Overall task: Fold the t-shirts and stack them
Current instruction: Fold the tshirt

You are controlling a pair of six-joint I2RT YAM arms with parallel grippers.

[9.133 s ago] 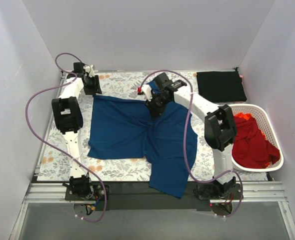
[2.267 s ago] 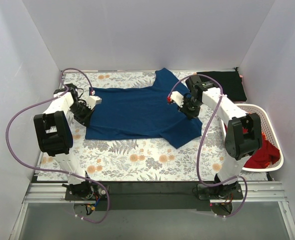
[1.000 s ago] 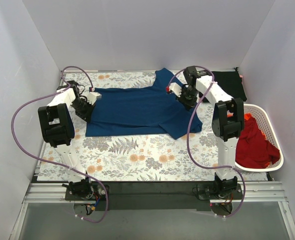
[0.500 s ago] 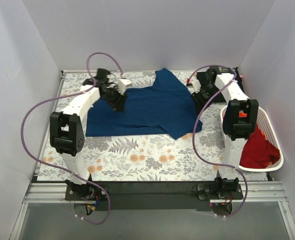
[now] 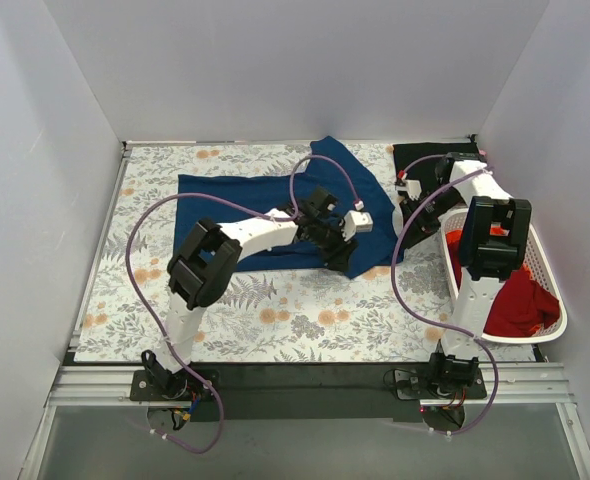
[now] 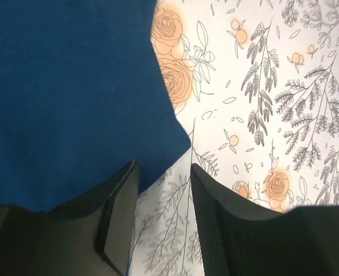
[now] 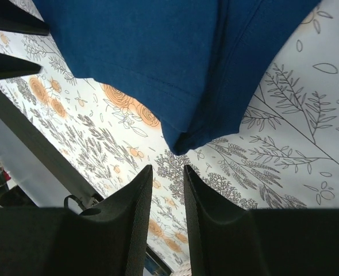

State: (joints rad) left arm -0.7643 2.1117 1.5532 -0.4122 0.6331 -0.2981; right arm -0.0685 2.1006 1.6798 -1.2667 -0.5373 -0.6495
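**Camera set-up: three views**

Top external: high, behind the arm bases at the table's near edge, looking down on the whole floral table cover (image 5: 275, 315).
Left wrist: close, looking down past the left gripper (image 6: 164, 167) at a corner of the navy t-shirt (image 6: 60, 86).
Right wrist: close, looking past the right gripper (image 7: 167, 168) at a hemmed corner of the shirt.
All three views share the shirt and the cover.

table cover (image 5: 275, 312): we see a floral cloth lying flat
navy t-shirt (image 5: 237, 190): spread over its far half
black t-shirt (image 5: 416, 153): folded, far right corner
basket (image 5: 558, 312): white, at our right edge
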